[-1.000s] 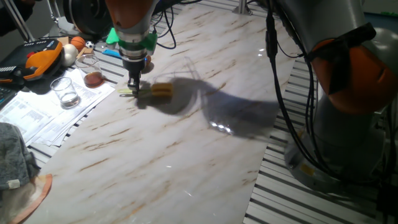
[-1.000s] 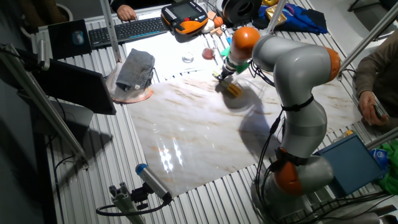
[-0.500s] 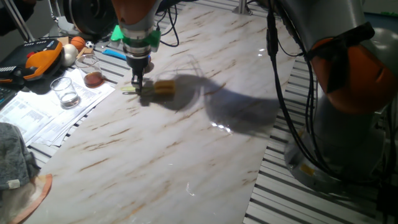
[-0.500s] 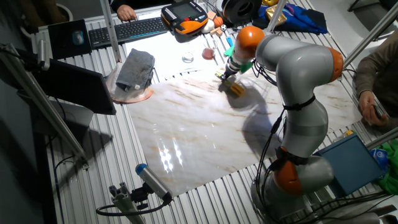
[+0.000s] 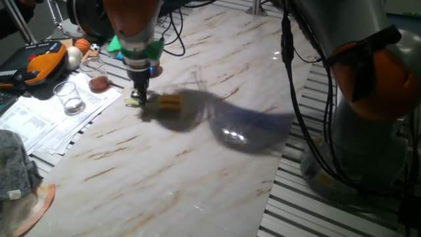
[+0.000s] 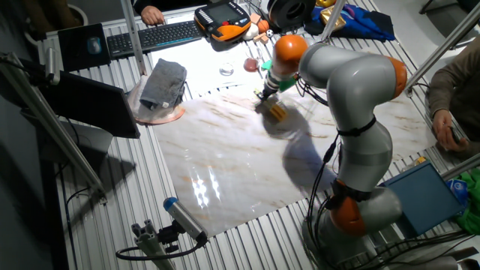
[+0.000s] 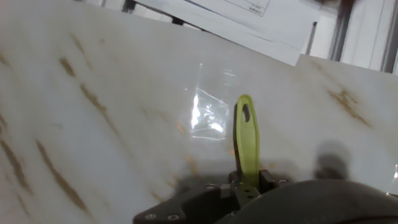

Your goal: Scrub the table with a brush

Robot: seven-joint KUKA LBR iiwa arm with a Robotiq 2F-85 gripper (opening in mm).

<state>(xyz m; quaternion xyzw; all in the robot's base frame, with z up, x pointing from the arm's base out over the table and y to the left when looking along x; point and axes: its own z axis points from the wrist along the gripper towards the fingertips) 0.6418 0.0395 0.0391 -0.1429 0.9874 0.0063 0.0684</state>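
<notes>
- One fixed view: gripper (image 5: pixel 138 101) pointing straight down near the far left edge of the worktop (image 5: pixel 197 158), fingers pinching the thin pale handle of the brush (image 5: pixel 160 101). Yellow-orange brush head lying on the marble surface just to the right of the fingers, handle end poking out on the left. Dark shadow of the arm spread across the worktop to the right of the brush. Off the left edge: an empty glass (image 5: pixel 68 96) on printed papers (image 5: pixel 46 118), a second glass with something reddish-brown at the bottom (image 5: pixel 97 74), an orange and black handheld controller (image 5: pixel 36 59) and a grey cloth (image 5: pixel 16 168).
- The other fixed view: gripper (image 6: pixel 264 96) at the far edge of the worktop (image 6: pixel 232 172), brush (image 6: pixel 275 110) flat on the surface beneath it, head angled toward the arm's base. Grey cloth (image 6: pixel 163 82) beyond the worktop's left corner, a keyboard (image 6: pixel 154 35) behind that.
- Hand view: yellow-green handle of the brush (image 7: pixel 246 144) rising from between the fingers (image 7: pixel 266 178), clamped at its lower part, a slot visible near its rounded tip. Streaked worktop (image 7: pixel 93 118) close behind, papers (image 7: pixel 242 22) past its edge. Brush head out of sight here.
</notes>
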